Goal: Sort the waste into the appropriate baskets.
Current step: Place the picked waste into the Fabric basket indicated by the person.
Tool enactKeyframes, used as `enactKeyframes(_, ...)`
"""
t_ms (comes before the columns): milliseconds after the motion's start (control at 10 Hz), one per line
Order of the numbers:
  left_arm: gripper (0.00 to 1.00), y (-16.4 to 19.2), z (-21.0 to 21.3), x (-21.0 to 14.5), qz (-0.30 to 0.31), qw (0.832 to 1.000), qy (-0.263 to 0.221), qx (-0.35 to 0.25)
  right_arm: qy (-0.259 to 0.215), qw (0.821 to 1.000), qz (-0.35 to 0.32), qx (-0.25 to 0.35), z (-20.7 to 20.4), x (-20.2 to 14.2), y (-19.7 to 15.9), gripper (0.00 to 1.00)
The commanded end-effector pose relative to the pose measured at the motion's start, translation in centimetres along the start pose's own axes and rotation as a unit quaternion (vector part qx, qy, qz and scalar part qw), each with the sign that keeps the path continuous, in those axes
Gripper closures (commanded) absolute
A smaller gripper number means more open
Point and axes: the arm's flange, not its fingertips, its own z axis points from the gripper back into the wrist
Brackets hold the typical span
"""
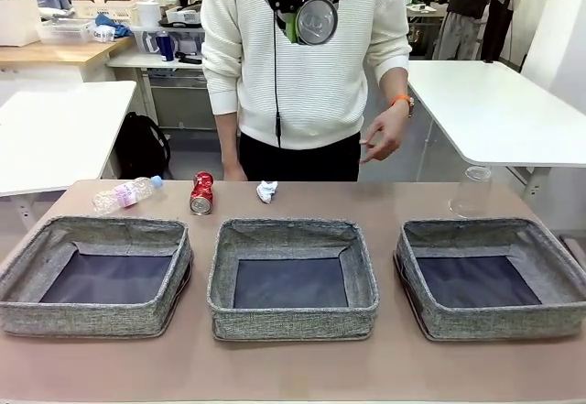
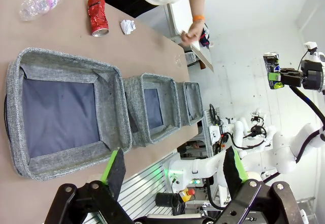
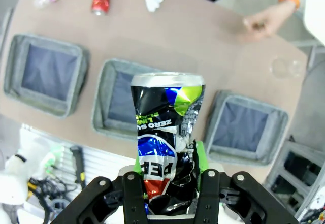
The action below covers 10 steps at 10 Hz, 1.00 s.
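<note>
right hand (image 3: 169, 164) holds dark can (image 3: 167, 112) reading "zero"

Just right of the person's hand (image 1: 385, 136) stands a white table (image 1: 499, 111); far to the hand's left are a second white table (image 1: 55, 134) and a black backpack (image 1: 142, 146) on the grey floor (image 1: 197, 161).

the dark can (image 3: 167, 148) carries its print upside down in the right wrist view: dark letters "pep" low on its crumpled side and white "zero su" higher up, next to a green line too creased to read. print on the clear bottle (image 1: 126, 193) and the red crushed can (image 1: 201, 192) is too small to read.
</note>
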Motion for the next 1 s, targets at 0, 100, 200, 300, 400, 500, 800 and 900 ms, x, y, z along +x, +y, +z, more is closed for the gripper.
enactKeyframes(0,0.00,-0.2,-0.1,0.1,-0.012,1.000,-0.004,-0.009,-0.003,1.000,0.002,0.006,0.3,-0.1,0.1,0.59)
enactKeyframes(100,0.00,-0.2,-0.1,0.1,-0.012,1.000,-0.004,-0.009,-0.003,1.000,0.002,0.006,0.3,-0.1,0.1,0.59)
enactKeyframes(200,0.00,-0.2,-0.1,0.1,-0.012,1.000,-0.004,-0.009,-0.003,1.000,0.002,0.006,0.3,-0.1,0.1,0.59)
enactKeyframes(300,0.00,-0.2,-0.1,0.1,-0.012,1.000,-0.004,-0.009,-0.003,1.000,0.002,0.006,0.3,-0.1,0.1,0.59)
enactKeyframes(400,0.00,-0.2,-0.1,0.1,-0.012,1.000,-0.004,-0.009,-0.003,1.000,0.002,0.006,0.3,-0.1,0.1,0.59)
enactKeyframes(500,0.00,-0.2,-0.1,0.1,-0.012,1.000,-0.004,-0.009,-0.003,1.000,0.002,0.006,0.3,-0.1,0.1,0.59)
enactKeyframes(800,0.00,-0.2,-0.1,0.1,-0.012,1.000,-0.004,-0.009,-0.007,0.999,0.022,0.028,-0.8,-1.4,-1.7,0.59)
enactKeyframes(900,0.00,-0.2,-0.1,0.1,-0.012,1.000,-0.004,-0.009,-0.010,0.998,0.056,0.024,-2.2,-3.0,-3.5,0.59)
